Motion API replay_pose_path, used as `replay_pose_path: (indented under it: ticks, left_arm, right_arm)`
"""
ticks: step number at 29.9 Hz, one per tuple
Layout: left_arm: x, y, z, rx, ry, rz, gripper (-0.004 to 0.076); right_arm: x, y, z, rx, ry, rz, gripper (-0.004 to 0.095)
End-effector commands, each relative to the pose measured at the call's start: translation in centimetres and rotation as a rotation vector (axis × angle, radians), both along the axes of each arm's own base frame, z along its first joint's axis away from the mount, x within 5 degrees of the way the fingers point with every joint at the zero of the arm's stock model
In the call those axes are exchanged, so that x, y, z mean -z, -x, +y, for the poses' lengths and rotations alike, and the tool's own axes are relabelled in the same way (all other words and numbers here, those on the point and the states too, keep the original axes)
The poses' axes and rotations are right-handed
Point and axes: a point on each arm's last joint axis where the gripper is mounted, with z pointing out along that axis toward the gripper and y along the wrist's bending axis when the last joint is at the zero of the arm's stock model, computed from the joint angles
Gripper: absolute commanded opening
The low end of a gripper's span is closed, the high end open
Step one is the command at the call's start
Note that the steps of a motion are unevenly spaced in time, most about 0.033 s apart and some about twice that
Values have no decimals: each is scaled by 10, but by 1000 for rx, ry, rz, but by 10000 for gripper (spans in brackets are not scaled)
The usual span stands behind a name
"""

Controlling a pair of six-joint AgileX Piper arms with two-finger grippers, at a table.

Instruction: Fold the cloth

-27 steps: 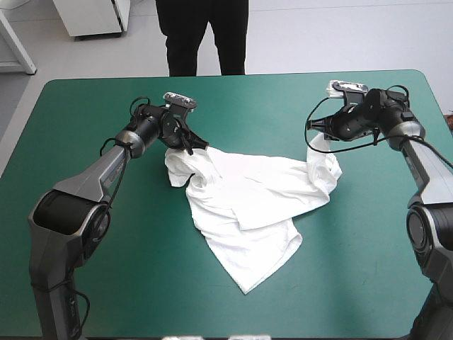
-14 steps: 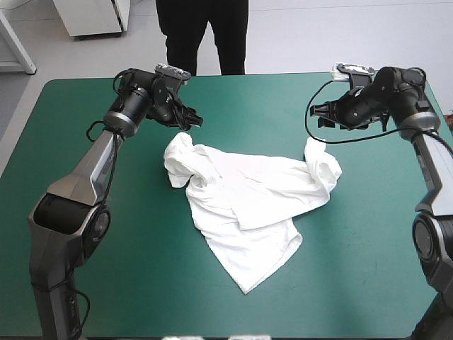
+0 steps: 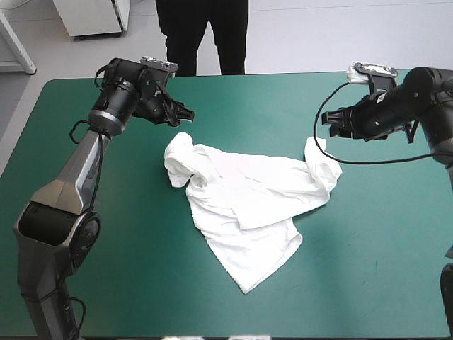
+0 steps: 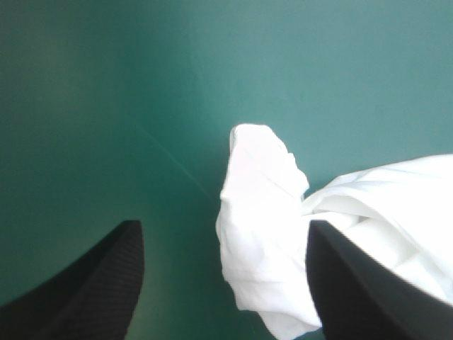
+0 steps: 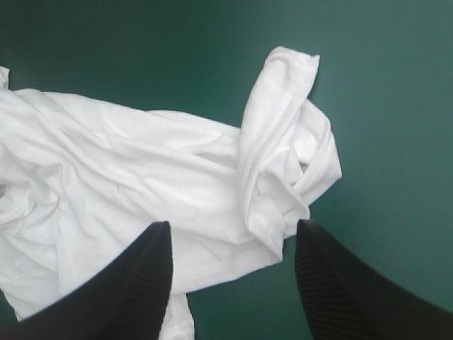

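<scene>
Lying crumpled on one table (image 3: 368, 248), one T-shirt (image 3: 248, 198), left pincer (image 3: 187, 113) and right pincer (image 3: 328, 126) both spread wide

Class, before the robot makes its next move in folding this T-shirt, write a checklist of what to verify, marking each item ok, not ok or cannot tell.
1. Left hand open: ok.
2. Right hand open: ok.
3. Both hands clear of the T-shirt: ok, neither touches it.
4. T-shirt spread flat: not ok, both far corners are bunched and a layer lies folded over.
5. T-shirt wholly on the table: ok, away from every edge.
</scene>
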Motion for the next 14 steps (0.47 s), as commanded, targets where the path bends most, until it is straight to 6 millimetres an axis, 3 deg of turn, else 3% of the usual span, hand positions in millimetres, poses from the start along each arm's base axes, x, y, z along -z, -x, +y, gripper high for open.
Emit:
replay_pose_path:
  ticks: [1, 6, 14]
  left_arm:
    - [-13, 12, 19, -67, 18, 20, 472]
    - [13, -1, 36, -77, 52, 102, 472]
    - [57, -19, 19, -37, 65, 198, 472]
  right_arm:
    - [-13, 20, -1, 1, -7, -49, 495]
    - [-4, 24, -2, 6, 3, -24, 495]
    - [-2, 21, -3, 15, 19, -41, 477]
